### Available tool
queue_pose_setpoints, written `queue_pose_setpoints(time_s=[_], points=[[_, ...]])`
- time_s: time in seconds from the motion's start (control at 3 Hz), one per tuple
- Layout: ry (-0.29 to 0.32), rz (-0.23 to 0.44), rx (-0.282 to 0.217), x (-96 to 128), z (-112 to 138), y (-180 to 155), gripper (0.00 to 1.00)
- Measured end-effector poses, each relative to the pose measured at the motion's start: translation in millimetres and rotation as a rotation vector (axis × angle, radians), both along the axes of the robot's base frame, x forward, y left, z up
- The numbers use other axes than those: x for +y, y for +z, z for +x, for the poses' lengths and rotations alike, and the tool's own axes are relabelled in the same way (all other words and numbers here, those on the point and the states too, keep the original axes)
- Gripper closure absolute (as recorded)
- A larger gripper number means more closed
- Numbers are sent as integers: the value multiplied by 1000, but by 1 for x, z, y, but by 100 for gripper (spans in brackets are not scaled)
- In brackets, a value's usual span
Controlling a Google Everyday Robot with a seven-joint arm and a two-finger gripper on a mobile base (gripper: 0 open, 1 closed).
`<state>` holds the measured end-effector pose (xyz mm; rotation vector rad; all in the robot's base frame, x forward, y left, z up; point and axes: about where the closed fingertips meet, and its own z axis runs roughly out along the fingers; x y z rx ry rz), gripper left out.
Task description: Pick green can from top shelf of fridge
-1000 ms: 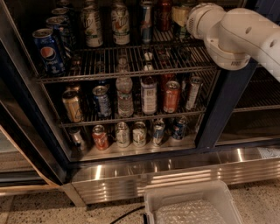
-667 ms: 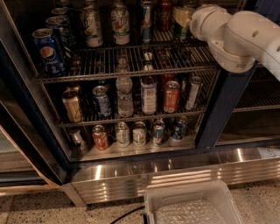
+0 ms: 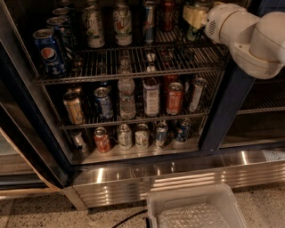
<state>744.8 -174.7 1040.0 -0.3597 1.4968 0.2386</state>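
The fingers of the gripper (image 3: 196,16) were up at the right end of the top shelf (image 3: 133,67) in the fridge (image 3: 221,111); apart or closed, I couldn't tell. The green can (image 3: 192,32) stood right at them, partly hidden. A red can (image 3: 168,13) stood just left of them, with white cans (image 3: 122,24) farther left.

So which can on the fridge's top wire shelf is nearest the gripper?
The dark green soda can at the top shelf's right end, right of the red cola can; the gripper is at its upper part.
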Motion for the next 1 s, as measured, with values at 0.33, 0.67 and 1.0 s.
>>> queue_pose_setpoints(time_s=[0.33,0.67,1.0], points=[[46,-34,-35,12,-17,13,100],[46,-31,-32,13,-16,11,100],[59,-13,-36,21,-17,8,100]])
